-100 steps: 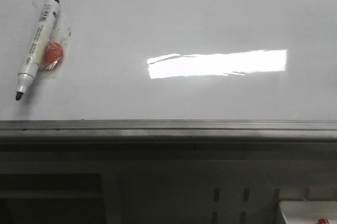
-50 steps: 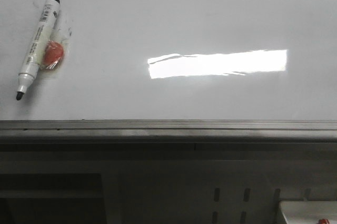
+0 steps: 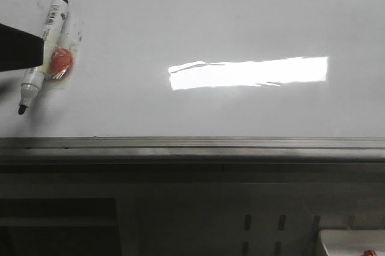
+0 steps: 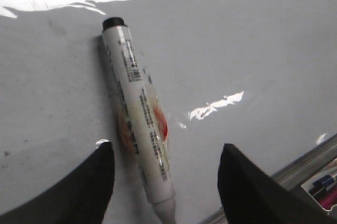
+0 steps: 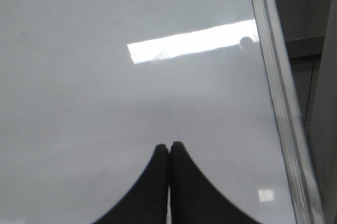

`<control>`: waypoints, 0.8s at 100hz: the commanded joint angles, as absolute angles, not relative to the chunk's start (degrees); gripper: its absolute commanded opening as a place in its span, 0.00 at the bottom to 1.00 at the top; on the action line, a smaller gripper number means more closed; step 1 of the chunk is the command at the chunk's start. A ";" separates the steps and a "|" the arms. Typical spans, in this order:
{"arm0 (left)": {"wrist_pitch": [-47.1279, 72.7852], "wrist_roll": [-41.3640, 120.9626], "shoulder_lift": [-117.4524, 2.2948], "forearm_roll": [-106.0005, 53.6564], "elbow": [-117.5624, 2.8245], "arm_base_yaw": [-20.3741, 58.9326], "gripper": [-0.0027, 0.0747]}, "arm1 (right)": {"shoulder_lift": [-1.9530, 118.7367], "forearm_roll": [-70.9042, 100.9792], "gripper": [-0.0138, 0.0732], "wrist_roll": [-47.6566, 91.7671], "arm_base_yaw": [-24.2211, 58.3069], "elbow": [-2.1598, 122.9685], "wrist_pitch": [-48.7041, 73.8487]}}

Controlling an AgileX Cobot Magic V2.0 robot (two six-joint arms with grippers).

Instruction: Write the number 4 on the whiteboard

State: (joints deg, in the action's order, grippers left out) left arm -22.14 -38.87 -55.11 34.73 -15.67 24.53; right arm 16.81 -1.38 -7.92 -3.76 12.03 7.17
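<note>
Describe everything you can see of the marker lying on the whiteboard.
The marker is a white plastic barrel with printed text, a black end and a dark uncapped tip. It lies flat and slanted on the whiteboard, beside a small orange object. The left gripper is open, fingers either side of it, not touching.

Front overview — wrist close-ups, shared whiteboard (image 3: 240, 15)

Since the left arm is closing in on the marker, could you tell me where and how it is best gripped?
Grip the marker across the middle of its barrel, coming straight down from above, one finger on each long side. It lies flat on the whiteboard, uncapped tip toward the board's metal edge. The open left gripper already straddles its tip end. An orange object sits against the barrel there, so that finger may catch it.
</note>
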 commanded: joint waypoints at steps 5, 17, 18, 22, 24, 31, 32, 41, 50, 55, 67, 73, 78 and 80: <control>-24.83 -39.73 -56.81 33.22 -17.37 25.10 0.55 | 17.84 -1.48 0.10 -7.58 -4.14 14.16 2.32; -27.21 -39.95 -59.63 33.12 -17.37 25.10 0.55 | 17.84 -1.48 0.10 -7.58 -4.14 14.16 2.32; -27.37 -39.95 -59.95 33.12 -17.37 25.10 0.55 | 17.84 -1.48 0.10 -7.58 -4.14 14.16 2.32; -28.05 -39.95 -61.01 33.12 -17.37 25.10 0.55 | 17.84 -1.48 0.10 -7.58 -4.14 14.16 2.32; -28.46 -39.95 -61.33 33.12 -17.37 25.10 0.55 | 17.84 -1.48 0.10 -7.58 -4.14 14.16 2.32; -29.16 -39.95 -62.86 33.12 -17.37 25.10 0.54 | 17.84 -1.48 0.10 -7.58 -4.14 14.16 2.32; -29.16 -39.95 -63.11 33.12 -17.37 25.10 0.53 | 17.84 -1.48 0.10 -7.58 -4.14 14.16 2.48; -29.16 -39.95 -63.75 31.59 -17.37 25.10 0.38 | 17.84 -1.48 0.10 -7.58 -4.14 14.16 3.37; -29.39 -39.83 -63.75 30.70 -17.37 25.10 0.08 | 17.84 -1.45 0.10 -7.58 -4.14 14.16 4.57; -29.43 -39.48 -63.75 30.96 -17.37 24.96 0.01 | 17.84 -1.21 0.10 -7.58 -4.14 14.16 4.85; -29.86 -39.48 -63.75 31.48 -17.37 24.96 0.01 | 18.08 1.66 0.10 -7.58 -1.90 14.61 5.57; -33.03 -39.48 -63.65 34.24 -17.37 24.96 0.01 | 18.99 3.31 0.10 -7.58 0.61 15.86 7.31; -36.96 -39.48 -63.54 37.71 -17.37 24.96 0.01 | 20.65 3.99 0.10 -7.58 3.66 17.33 9.29; -38.83 -39.48 -63.54 38.99 -17.37 24.96 0.01 | 21.16 4.15 0.10 -7.58 5.17 18.06 9.96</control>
State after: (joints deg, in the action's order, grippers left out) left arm -28.60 -39.32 -64.21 35.41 -15.67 24.70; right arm 18.37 2.61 -7.92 0.91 13.93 11.38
